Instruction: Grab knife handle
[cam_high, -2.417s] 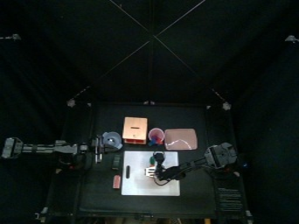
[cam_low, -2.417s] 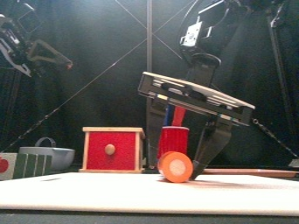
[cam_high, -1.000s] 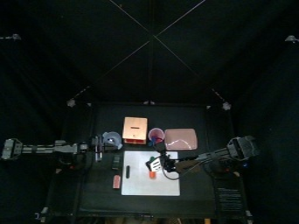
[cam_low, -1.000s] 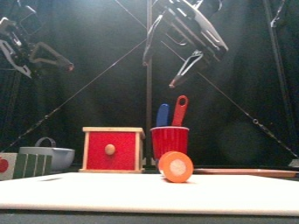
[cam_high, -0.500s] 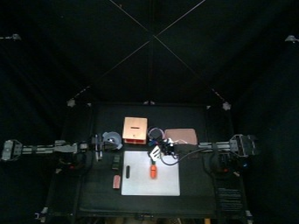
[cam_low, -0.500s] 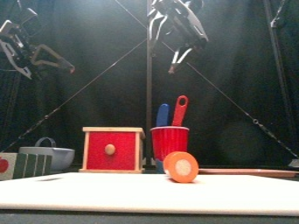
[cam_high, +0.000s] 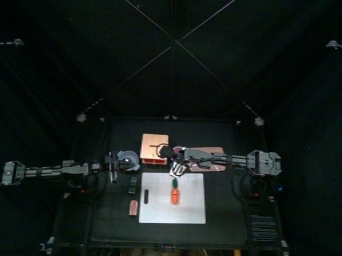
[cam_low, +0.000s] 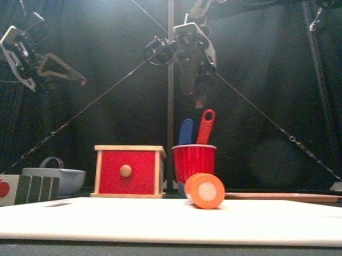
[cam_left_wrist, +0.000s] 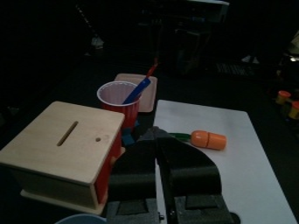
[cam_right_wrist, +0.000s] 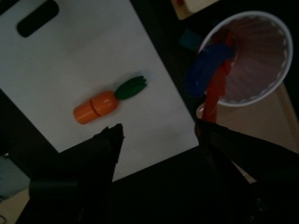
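Note:
A red cup (cam_low: 195, 162) stands behind the white cutting board (cam_high: 187, 205). Two handles stick out of it, one blue (cam_low: 186, 131) and one red (cam_low: 205, 124); I cannot tell which is the knife handle. My right gripper (cam_low: 195, 64) hangs open well above the cup, touching nothing. In the right wrist view the cup (cam_right_wrist: 260, 66) with the blue handle (cam_right_wrist: 212, 61) and the red handle (cam_right_wrist: 219, 84) lies beyond my open right gripper (cam_right_wrist: 160, 127). My left gripper (cam_left_wrist: 163, 147) is shut and empty, resting at the table's left beside the wooden box (cam_left_wrist: 65, 144).
An orange toy carrot (cam_high: 175, 194) lies on the cutting board. The wooden box (cam_high: 155, 148) with a red front (cam_low: 130, 171) stands left of the cup, and a pink plate (cam_high: 209, 158) lies to the cup's right. A grey bowl (cam_low: 54, 178) sits at far left.
The right arm has moved up and towards the back, from over the board to above the cup, jaws still open. The left arm has not moved.

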